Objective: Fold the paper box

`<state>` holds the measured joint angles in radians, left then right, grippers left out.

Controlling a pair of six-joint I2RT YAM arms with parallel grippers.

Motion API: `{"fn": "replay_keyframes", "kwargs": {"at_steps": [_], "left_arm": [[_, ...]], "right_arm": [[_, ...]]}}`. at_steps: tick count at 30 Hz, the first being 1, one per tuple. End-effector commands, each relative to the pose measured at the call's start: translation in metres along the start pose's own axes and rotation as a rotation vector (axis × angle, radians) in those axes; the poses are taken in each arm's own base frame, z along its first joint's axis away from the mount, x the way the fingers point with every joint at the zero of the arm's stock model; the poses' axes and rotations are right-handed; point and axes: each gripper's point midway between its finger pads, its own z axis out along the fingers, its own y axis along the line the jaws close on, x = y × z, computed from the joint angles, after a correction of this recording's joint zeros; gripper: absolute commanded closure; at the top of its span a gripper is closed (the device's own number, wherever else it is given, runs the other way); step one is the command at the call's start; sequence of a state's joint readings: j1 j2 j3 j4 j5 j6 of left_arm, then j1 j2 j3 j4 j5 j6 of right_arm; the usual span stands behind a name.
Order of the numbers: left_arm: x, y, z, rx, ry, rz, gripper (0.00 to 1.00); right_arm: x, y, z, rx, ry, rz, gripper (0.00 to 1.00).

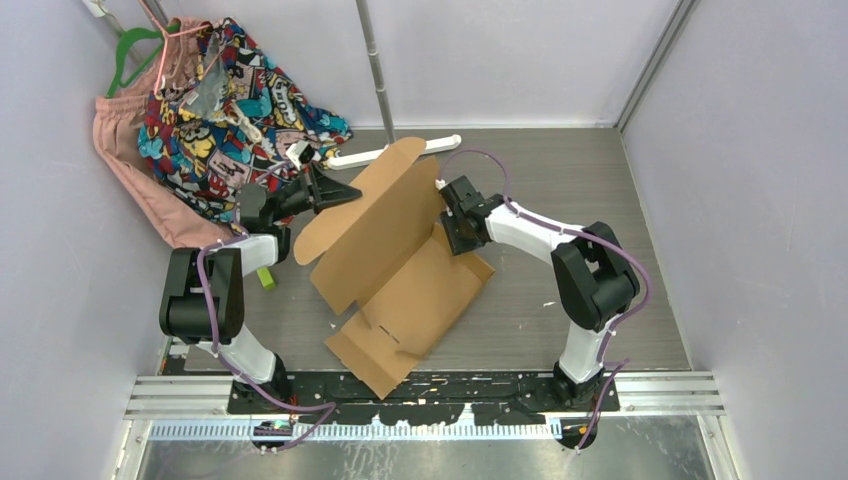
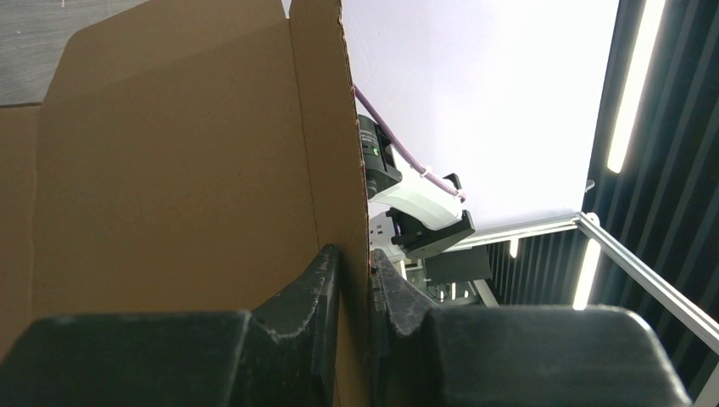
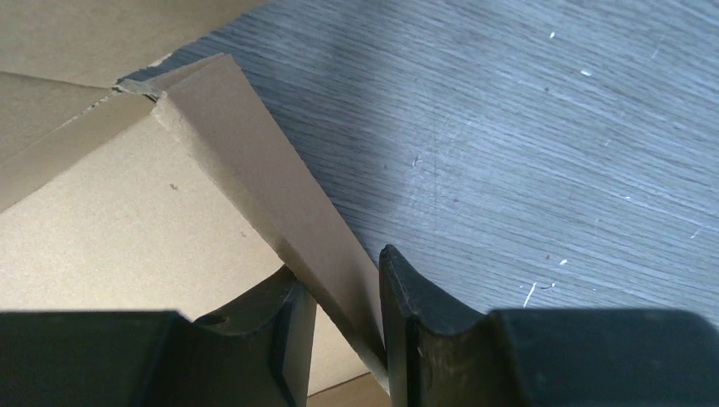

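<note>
I work on a grey wood-grain table (image 1: 560, 170) walled in by plain white panels. Beyond my left gripper (image 1: 335, 192), in the far corner, a bright comic-print garment (image 1: 230, 110) and a pink one (image 1: 150, 190) hang from a green hanger (image 1: 135, 50). The white foot of a metal stand lies on the table just past the cardboard.

The paper box (image 1: 420, 300) is between my two arms. It is a brown corrugated die-cut sheet, only partly folded. Its near part lies flat on the table and reaches back toward my bases. The far part is a raised panel (image 1: 375, 215) that stands up from a crease and leans toward my left side.

My left gripper (image 2: 353, 280) is nipped narrowly onto the edge of that raised panel (image 2: 186, 170). One of its fingers (image 2: 314, 288) presses the inner face and the other presses the outer face, with the board's edge running up between them. Past that edge I can see my right arm (image 2: 415, 203) against the white wall.

My right gripper (image 1: 455, 235) sits at the sheet's far right edge, tipped down toward the table (image 3: 509, 127). In its own camera, the right gripper (image 3: 343, 297) straddles a narrow flap (image 3: 280, 195) that is lifted off the tabletop. The flap runs slantwise through the gap and fills it. It lies against both fingers (image 3: 407, 305), so I have that flap in a moderate pinch. To the left of this gripper the pale inside face of the box spreads out, and to its right there is bare table.

A small green object (image 1: 267, 279) lies on the table beside my left forearm.
</note>
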<state>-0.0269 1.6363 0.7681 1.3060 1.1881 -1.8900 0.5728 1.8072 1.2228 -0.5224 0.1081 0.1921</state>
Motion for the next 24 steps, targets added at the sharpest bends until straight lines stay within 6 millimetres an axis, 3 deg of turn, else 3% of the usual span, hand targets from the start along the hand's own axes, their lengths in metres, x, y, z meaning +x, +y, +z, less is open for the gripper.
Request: {"fn": "replay_keyframes", "kwargs": {"at_steps": [1, 5, 7, 13, 16, 21, 24], "left_arm": [[-0.009, -0.044, -0.001, 0.09, -0.037, 0.174, 0.83], [-0.015, -0.045, 0.001, 0.093, -0.042, 0.174, 0.82], [-0.029, -0.046, -0.005, 0.092, -0.077, 0.182, 0.8], [-0.051, -0.056, -0.001, 0.115, -0.103, 0.193, 0.66], [-0.059, -0.06, -0.001, 0.124, -0.114, 0.197, 0.66], [-0.061, -0.068, -0.001, 0.133, -0.116, 0.208, 0.66], [-0.057, -0.071, -0.002, 0.133, -0.112, 0.219, 0.66]], "right_arm": [[0.046, -0.065, 0.013, 0.308, 0.13, -0.008, 0.82], [0.048, -0.068, 0.011, 0.326, 0.107, 0.014, 0.82], [0.049, -0.067, 0.011, 0.32, 0.102, 0.026, 0.82], [0.043, -0.064, 0.012, 0.299, 0.117, 0.049, 0.79], [0.038, -0.064, 0.014, 0.303, 0.127, 0.042, 0.71], [0.04, -0.069, 0.013, 0.334, 0.128, 0.036, 0.7], [0.041, -0.074, 0.009, 0.354, 0.123, 0.033, 0.62]]}}
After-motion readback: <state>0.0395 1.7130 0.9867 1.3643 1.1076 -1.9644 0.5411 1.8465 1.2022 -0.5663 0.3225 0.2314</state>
